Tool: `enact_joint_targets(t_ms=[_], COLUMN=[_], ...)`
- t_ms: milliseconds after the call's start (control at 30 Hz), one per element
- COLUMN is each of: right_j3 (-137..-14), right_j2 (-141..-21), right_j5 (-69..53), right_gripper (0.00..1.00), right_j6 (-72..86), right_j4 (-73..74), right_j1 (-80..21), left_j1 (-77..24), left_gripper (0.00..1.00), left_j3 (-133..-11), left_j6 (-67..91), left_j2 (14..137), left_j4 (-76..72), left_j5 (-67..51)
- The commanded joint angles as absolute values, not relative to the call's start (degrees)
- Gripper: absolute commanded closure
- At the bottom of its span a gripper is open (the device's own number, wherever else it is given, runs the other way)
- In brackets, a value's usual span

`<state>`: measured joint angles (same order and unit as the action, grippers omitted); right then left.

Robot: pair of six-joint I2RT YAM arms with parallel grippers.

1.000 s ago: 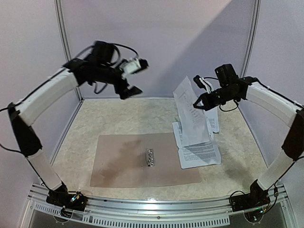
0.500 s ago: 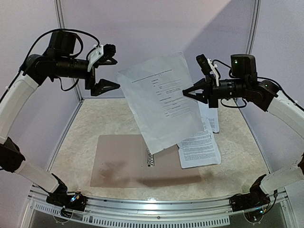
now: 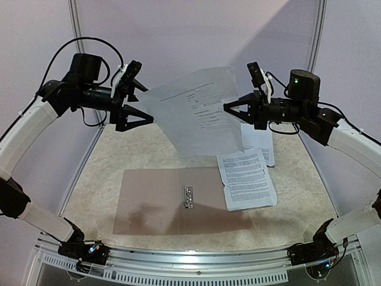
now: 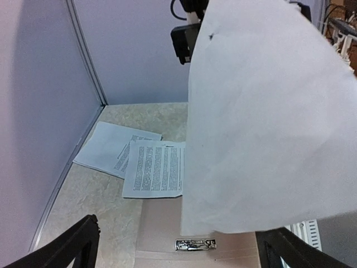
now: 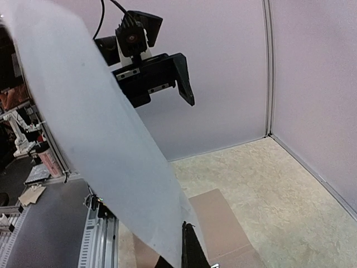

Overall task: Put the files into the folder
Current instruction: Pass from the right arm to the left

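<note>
My right gripper [image 3: 229, 111] is shut on the right edge of one of the files, a white printed sheet [image 3: 196, 113] held high in the air above the table. In the right wrist view that sheet [image 5: 95, 145] hangs to the left of my dark finger [image 5: 189, 248]. My left gripper [image 3: 143, 102] stands open at the sheet's left corner and holds nothing. Its wrist view shows the sheet [image 4: 268, 123] just ahead of the wide jaws. The tan folder [image 3: 155, 202] lies open and flat below, with its metal clip [image 3: 188, 196] on the spine. More files [image 3: 247, 179] lie to the right of it.
Another sheet [image 3: 263, 146] lies behind the pile, near the back right wall. Purple walls with metal posts [image 3: 77, 36] close in the table on three sides. A metal rail [image 3: 190, 262] runs along the near edge by both arm bases.
The right gripper has lifted one sheet off the pile and swung it up and to the left. The left arm has moved up and out to the left, jaws still open.
</note>
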<state>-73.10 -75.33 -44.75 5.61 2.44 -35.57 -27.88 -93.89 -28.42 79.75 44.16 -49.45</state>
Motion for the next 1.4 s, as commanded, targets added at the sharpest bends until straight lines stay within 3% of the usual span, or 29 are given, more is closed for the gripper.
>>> enact_joint_targets(t_ms=[0,267,400,533,600,667,700,733,800,867,967,1100,1200,1333,1367], right_j3=[-72.6,-70.0,-69.2,-68.8,-68.9,-68.9,-69.0,-69.0,-68.7,-68.0,-68.5,-70.8,-71.3,-71.2,-71.3], right_j2=[-77.2,-79.8,-80.9,-81.8,-82.5,-82.9,-83.1,-83.3,-83.6,-83.9,-85.6,-89.8,-91.8,-93.8,-94.4], right_j5=[-44.7,-49.0,-50.0,-50.9,-50.9,-50.5,-49.6,-48.3,-45.2,-44.0,-44.2,-46.7,-46.6,-45.6,-45.8], right_gripper=[1.0,1.0,1.0,1.0,1.0,1.0,1.0,0.95,0.68,0.47,0.43,0.48,0.59,0.92,0.99], right_j6=[13.7,25.1,28.0,29.8,30.0,29.9,29.3,28.6,26.4,25.0,24.3,24.5,24.6,24.6,25.3], right_j4=[-6.8,-18.0,-21.9,-23.3,-23.2,-22.4,-21.4,-20.2,-17.2,-16.3,-16.0,-15.9,-15.9,-15.8,-15.9], right_j1=[-35.5,-35.5,-35.5,-35.5,-35.5,-35.5,-35.5,-35.4,-35.5,-35.6,-36.3,-37.4,-37.7,-37.7,-37.7], left_j1=[-25.3,-26.0,-26.4,-26.5,-26.6,-26.6,-26.7,-26.7,-26.7,-26.6,-26.6,-26.6,-26.6,-26.6,-26.4], left_gripper=[0.0,0.03,0.1,0.39,0.64,0.96,1.0,1.0,1.0,1.0,1.0,1.0,1.0,1.0,0.94], left_j3=[-94.2,-93.8,-91.8,-92.5,-92.7,-92.5,-92.3,-92.0,-91.9,-91.5,-90.3,-89.5,-89.4,-89.5,-89.5], left_j6=[-24.0,-17.7,-15.7,-14.9,-14.9,-15.1,-15.1,-15.6,-17.8,-19.0,-19.7,-20.3,-22.1,-24.6,-25.1], left_j2=[79.7,81.3,82.0,82.8,83.1,83.1,82.9,82.6,82.2,81.9,81.5,81.6,81.6,81.5,81.4], left_j4=[38.7,33.0,30.5,29.7,30.0,30.2,30.3,30.6,32.4,33.6,34.1,34.7,36.4,38.7,39.4], left_j5=[-54.7,-53.7,-52.0,-54.4,-57.6,-59.9,-60.1,-59.8,-58.8,-57.7,-58.8,-59.1,-59.9,-59.6,-58.4])
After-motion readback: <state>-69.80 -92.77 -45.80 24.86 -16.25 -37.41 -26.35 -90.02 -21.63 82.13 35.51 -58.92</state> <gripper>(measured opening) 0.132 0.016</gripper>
